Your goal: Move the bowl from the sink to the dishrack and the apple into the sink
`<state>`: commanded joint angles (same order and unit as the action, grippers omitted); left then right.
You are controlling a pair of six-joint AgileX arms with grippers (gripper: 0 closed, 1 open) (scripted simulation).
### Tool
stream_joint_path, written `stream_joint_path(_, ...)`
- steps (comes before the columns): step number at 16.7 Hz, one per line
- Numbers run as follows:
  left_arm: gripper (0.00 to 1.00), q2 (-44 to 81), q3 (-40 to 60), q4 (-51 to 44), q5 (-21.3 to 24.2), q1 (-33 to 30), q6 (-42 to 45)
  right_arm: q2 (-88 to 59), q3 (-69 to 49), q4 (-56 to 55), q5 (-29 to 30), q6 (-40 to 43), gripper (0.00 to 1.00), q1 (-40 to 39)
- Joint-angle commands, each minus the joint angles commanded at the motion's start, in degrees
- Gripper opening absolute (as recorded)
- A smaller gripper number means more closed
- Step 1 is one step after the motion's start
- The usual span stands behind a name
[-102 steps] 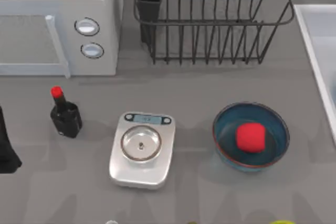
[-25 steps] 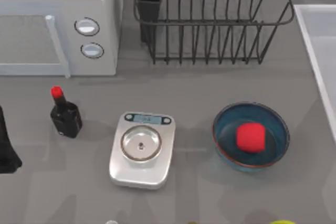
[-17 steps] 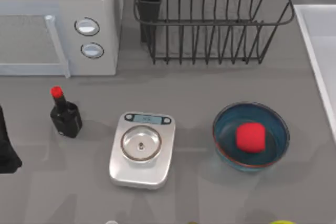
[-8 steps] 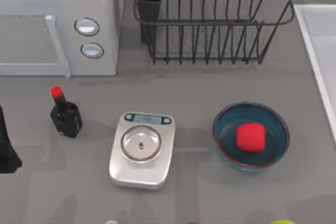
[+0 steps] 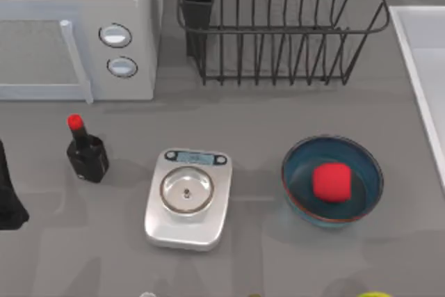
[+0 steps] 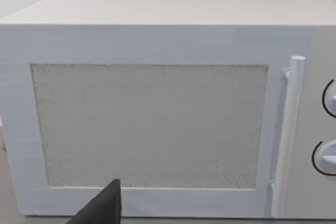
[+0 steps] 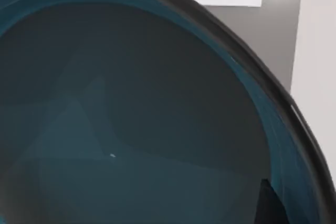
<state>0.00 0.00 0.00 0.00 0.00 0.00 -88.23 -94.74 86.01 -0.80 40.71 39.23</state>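
Note:
On the table at the right, a deep-blue bowl holds the red apple. The sink runs along the right edge, and the black wire dishrack stands at the back. A second blue bowl sits very close in the right wrist view, with a pale surface beside it. One dark fingertip of the right gripper shows at its rim. My left arm is parked at the left edge. Its dark fingertip shows before the microwave door.
A white microwave fills the back left. A red-capped black bottle and a silver scale stand in the middle. A yellow-green item peeks in at the front edge.

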Motion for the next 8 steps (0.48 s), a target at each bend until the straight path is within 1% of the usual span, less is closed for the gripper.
stream_joint_path(3,1.0,0.0,0.0,0.0,0.0,0.0,0.0,-1.5,-1.4,-8.8,5.5,-6.0,0.0,-10.8)
stream_joint_path(8,1.0,0.0,0.0,0.0,0.0,0.0,0.0,-5.0,-2.6,-29.1,18.0,-18.3,0.0,-36.5)
